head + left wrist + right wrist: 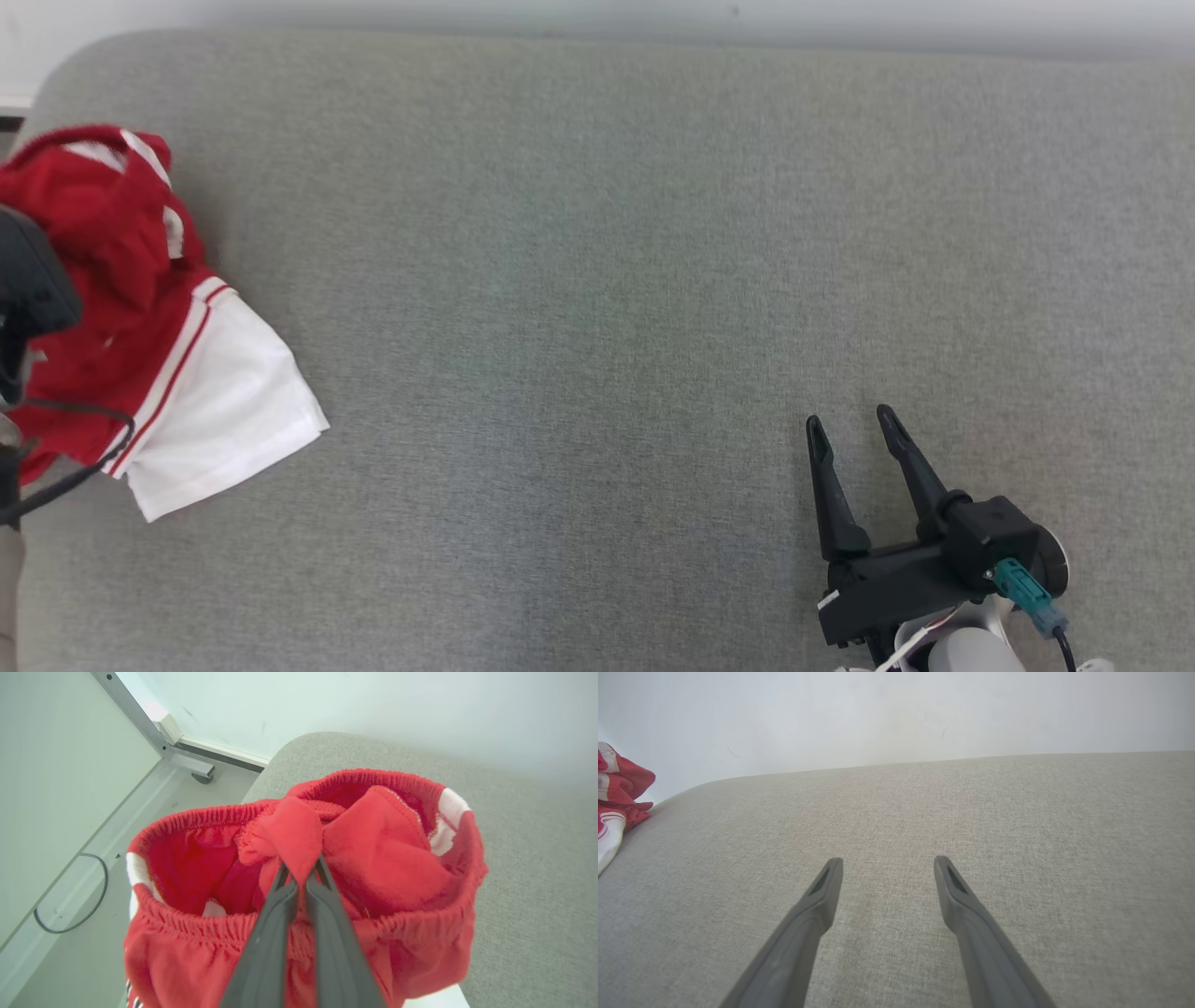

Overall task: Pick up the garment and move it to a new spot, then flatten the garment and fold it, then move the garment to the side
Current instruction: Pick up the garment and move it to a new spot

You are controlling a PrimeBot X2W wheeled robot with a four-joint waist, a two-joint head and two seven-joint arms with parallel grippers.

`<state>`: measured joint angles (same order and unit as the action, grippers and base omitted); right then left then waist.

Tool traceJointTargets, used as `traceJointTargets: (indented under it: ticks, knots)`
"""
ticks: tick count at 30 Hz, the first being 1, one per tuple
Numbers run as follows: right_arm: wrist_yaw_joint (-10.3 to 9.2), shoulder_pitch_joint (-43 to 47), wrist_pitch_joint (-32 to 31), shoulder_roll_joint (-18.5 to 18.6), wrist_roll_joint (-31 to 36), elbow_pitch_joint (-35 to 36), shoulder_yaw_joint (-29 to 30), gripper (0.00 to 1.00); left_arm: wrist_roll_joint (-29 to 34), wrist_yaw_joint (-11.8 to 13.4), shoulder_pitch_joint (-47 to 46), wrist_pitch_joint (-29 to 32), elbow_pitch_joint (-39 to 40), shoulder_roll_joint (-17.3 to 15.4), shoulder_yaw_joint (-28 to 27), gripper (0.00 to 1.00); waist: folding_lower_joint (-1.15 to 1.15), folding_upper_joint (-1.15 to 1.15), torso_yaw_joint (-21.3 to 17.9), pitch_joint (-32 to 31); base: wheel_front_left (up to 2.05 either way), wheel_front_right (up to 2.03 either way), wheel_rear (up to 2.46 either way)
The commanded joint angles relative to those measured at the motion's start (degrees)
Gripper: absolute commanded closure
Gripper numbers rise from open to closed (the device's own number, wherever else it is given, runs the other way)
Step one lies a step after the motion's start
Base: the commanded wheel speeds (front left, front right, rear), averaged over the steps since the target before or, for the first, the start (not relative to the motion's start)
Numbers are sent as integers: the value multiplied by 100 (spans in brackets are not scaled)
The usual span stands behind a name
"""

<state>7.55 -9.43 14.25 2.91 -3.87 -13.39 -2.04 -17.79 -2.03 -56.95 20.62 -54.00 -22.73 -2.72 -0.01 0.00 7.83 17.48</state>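
Two grippers: left gripper [301, 870] clamps crumpled red-and-white fabric garment [121, 280], nine o'clock; right gripper [850, 420] spread empty, five o'clock.

1. The garment [112, 308] is a pair of red shorts with a gathered elastic waistband, white patches and thin red-and-white stripes.
2. It is crumpled into a bunch, with the waistband gaping open and a white panel spread out flat beside the red part.
3. It sits at the left edge of the grey surface [653, 280], toward the far corner.
4. A red fold inside the waistband is pinched between the fingers of the left hand [302, 868].
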Motion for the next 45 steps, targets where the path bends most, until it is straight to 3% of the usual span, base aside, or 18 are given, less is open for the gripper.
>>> traceJointTargets:
  ticks: [1, 9, 13, 21, 26, 30, 37, 45]
  knots:
    - [-12, -6, 53, -5, -88, -88, -16, 0, 69, -16, -98, 31, 145, -68, 68, 100, 1, 0, 196, -334, 0, 0, 0]
    - [-12, 94, 97, -6, -397, -369, 5, 0, 152, -239, -289, 117, 1082, -135, 356, 100, 1, 0, 305, -1084, 0, 0, 0]
    - [-12, 213, 90, -4, -490, -345, 39, 0, 59, -359, -290, 208, 1690, 42, 545, 100, 1, 0, 140, -1376, 0, 0, 0]
    - [-12, 353, 90, -6, -353, -283, 234, 0, -246, -503, 205, 321, 3248, 571, 1081, 100, 1, 0, -727, -1635, 0, 0, 0]
    - [-12, 351, 90, -2, -258, -220, 412, 0, -376, -419, 646, 272, 4005, 912, 1320, 100, 1, 0, -1451, -1540, 0, 0, 0]
    - [-12, 342, 91, -10, -232, -168, 505, 0, -403, -318, 957, 160, 4231, 1151, 1451, 100, 1, 0, -1808, -1404, 0, 0, 0]
    - [-12, 269, 91, -11, -374, -93, 571, 0, -566, -276, 1694, -110, 3798, 1580, 1731, 100, 1, 0, -2345, -1085, 0, 0, 0]
    - [-12, 104, 90, -6, -551, -52, 399, 0, -404, -370, 1965, -467, 2098, 1865, 2450, 100, 1, 0, -2329, -822, 0, 0, 0]
